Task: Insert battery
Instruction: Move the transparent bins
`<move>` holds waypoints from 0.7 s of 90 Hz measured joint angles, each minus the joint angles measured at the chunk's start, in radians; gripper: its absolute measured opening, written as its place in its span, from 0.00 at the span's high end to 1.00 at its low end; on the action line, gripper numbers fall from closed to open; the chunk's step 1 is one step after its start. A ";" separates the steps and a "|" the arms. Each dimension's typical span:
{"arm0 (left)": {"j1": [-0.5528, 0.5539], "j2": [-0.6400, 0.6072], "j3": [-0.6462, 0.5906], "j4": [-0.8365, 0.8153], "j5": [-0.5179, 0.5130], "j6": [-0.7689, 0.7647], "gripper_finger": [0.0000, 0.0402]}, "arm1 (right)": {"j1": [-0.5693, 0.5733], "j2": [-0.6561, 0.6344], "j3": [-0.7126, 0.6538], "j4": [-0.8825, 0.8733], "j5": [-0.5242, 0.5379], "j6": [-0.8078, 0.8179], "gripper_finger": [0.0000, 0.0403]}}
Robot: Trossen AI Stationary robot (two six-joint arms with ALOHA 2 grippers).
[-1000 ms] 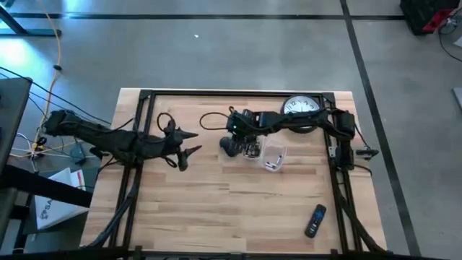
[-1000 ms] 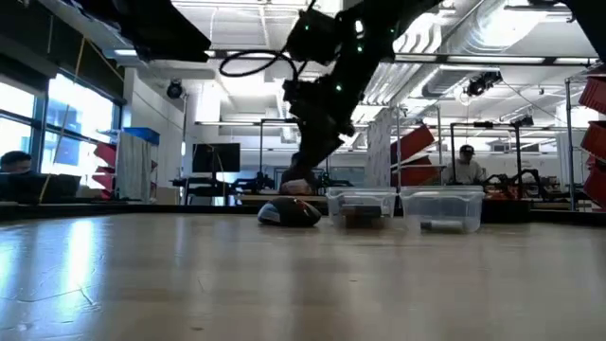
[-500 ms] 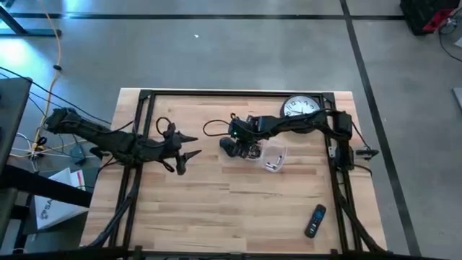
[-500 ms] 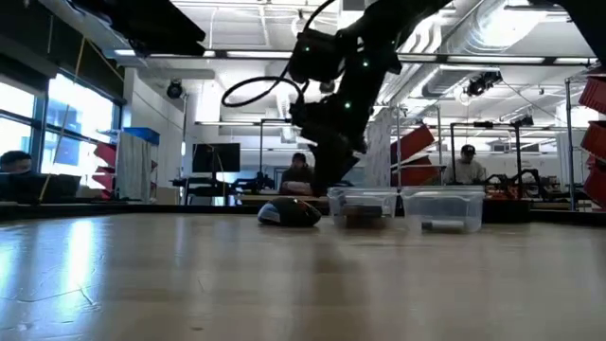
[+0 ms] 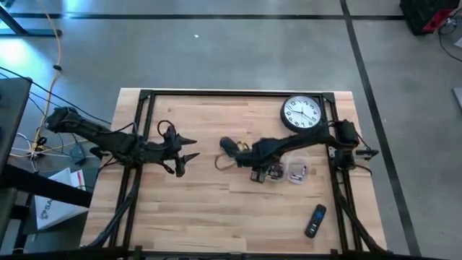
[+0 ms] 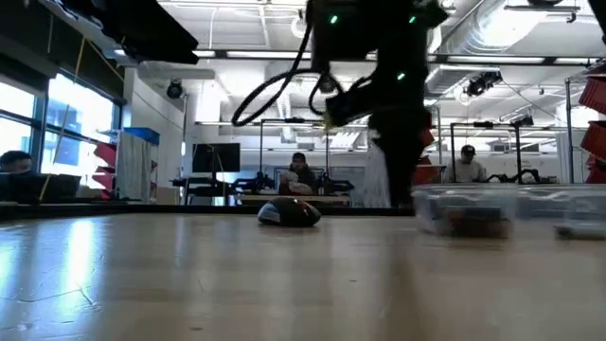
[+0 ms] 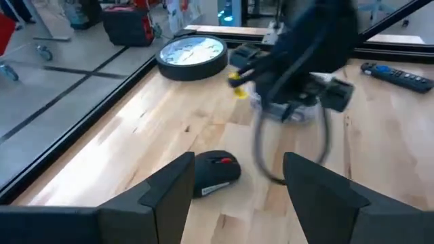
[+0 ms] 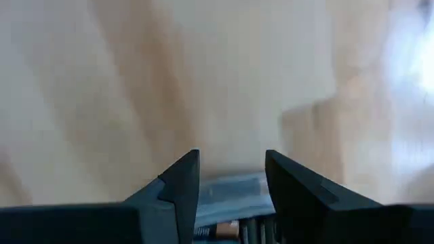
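At the left of the counter (image 5: pixel 216 209) the left gripper (image 5: pixel 193 144) waits above the wood, its jaws spread wide and empty, pointing toward the mouse (image 5: pixel 227 146), which lies just ahead of it near the middle. Right of the mouse, the right gripper (image 8: pixel 230 183) hangs low over a clear box (image 8: pixel 230 193). Its jaws are parted with nothing between them, and the batteries (image 8: pixel 218 231) show in the box just below the tips, lying side by side. A second clear box (image 5: pixel 297 171) sits just beside the first, a clock (image 5: pixel 301 113) lies face up behind them, and a remote (image 5: pixel 315 220) lies well apart near the front right. A battery is probably small, rigid and dense for its size, with a smooth metal skin, so it can likely slip or roll out of a loose pinch. The best hold is likely across its round body near the middle, jaws square to the long axis, leaving both ends free for seating it in the mouse. The neighbours lie close together, so the tips may need to come straight down on one at the row's edge. The box looks light and may slide or lift with the pull.
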 joint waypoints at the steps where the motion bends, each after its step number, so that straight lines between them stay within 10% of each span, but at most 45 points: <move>1: -0.002 0.000 0.000 0.000 -0.002 -0.001 0.49 | 0.007 0.001 0.000 -0.008 0.000 0.003 0.66; 63: -0.031 0.002 0.000 -0.044 -0.173 -0.007 0.49 | 0.186 -0.105 -0.136 -0.216 0.092 0.263 0.66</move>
